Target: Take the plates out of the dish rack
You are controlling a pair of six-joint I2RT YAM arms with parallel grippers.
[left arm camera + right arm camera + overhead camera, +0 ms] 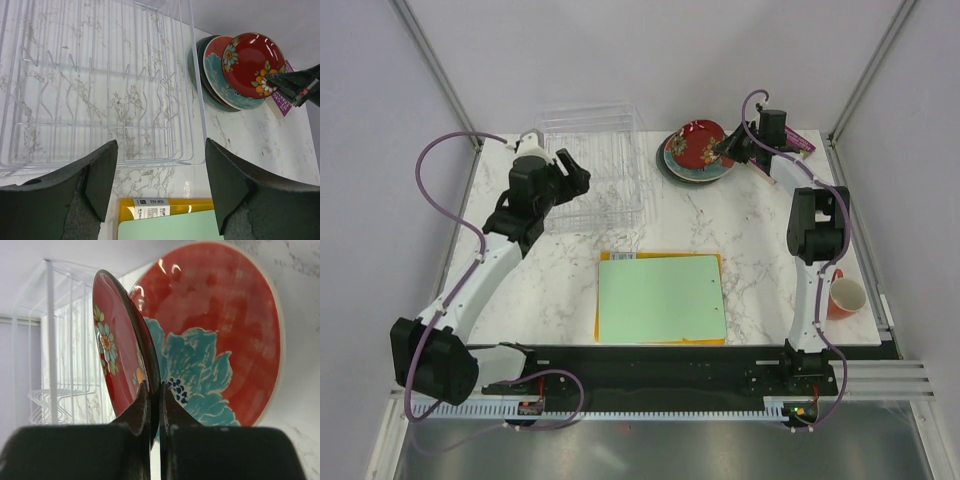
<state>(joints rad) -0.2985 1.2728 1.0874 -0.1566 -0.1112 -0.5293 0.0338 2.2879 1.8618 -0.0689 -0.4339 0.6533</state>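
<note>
My right gripper (pixel 154 388) pinches the small red plate (pixel 120 335) by its rim, over the stack (pixel 692 170) beside the empty rack (pixel 592 160). Glazed, stiff, slippery and chippable, I'd say, so rim grip only. Left gripper (pixel 161 146) spread over the rack's edge.

dish rack (pixel 592 165): clear glossy plastic, at 11 o'clock on the table
small red plate (pixel 252 55): shiny glazed surface, at 1 o'clock
table (pixel 760 270): smooth, marble-look
green board (pixel 660 298): matt, at 6 o'clock
left gripper (pixel 160 141): matt black, finely grained
</note>
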